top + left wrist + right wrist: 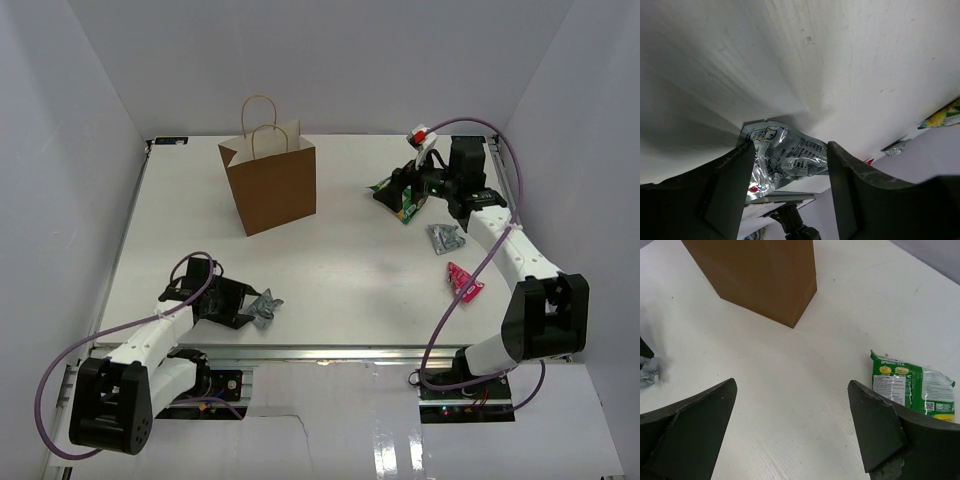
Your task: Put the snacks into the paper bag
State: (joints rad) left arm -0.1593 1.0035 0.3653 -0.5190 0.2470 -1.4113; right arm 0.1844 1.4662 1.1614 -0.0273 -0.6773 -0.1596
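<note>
Left jaws low on the white surface [840, 60], a crumpled silver-grey packet [790, 152] filling the gap between them; whether they pinch it cannot be told. Right jaws wide open and empty, a green-and-white packet [912, 390] just outside one of them, the paper bag [760, 275] well ahead. The step likely calls for a firm pinch on the slippery foil, a clean lift, and release only over the bag's mouth.

Top view high over the desk's [340, 280] near edge, facing down toward bag [270, 185], left wrist low, close on silver packet [785, 155], right wrist facing bag's base, packet in all three
</note>
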